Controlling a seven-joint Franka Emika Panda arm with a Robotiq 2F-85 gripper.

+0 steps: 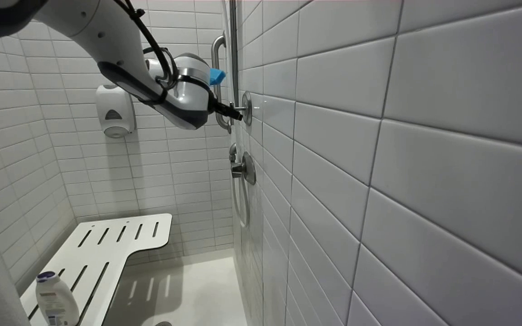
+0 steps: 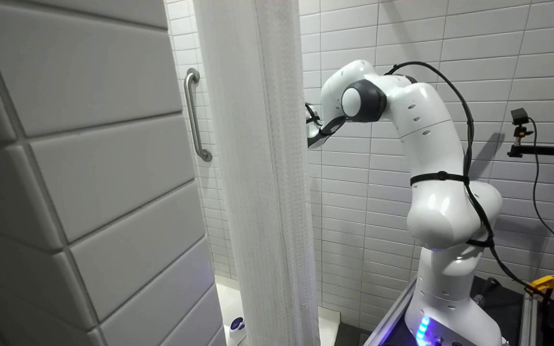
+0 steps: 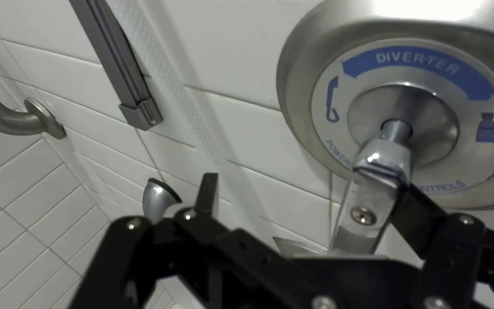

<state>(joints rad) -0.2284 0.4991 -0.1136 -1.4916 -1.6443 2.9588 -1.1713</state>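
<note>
In the wrist view my gripper (image 3: 307,184) stands open, its black fingers (image 3: 207,193) spread wide. Between them is a chrome diverter lever (image 3: 371,189), much nearer the right-hand finger, which looks close against or just behind it; contact is unclear. The lever sticks out from a round steel plate (image 3: 294,86) marked DIVERTER, and its lower end is hidden behind the gripper's black body. An exterior view shows the gripper (image 1: 238,115) up at that wall plate (image 1: 247,108). From the other side, the white curtain (image 2: 262,168) hides the gripper.
A steel grab bar (image 1: 216,59) and a slide bar (image 3: 118,64) run near the gripper. Below are another valve plate (image 1: 249,168) and a hose (image 1: 244,213). A soap dispenser (image 1: 115,111) hangs on the back wall; a bottle (image 1: 56,299) stands on the slotted bench (image 1: 116,244).
</note>
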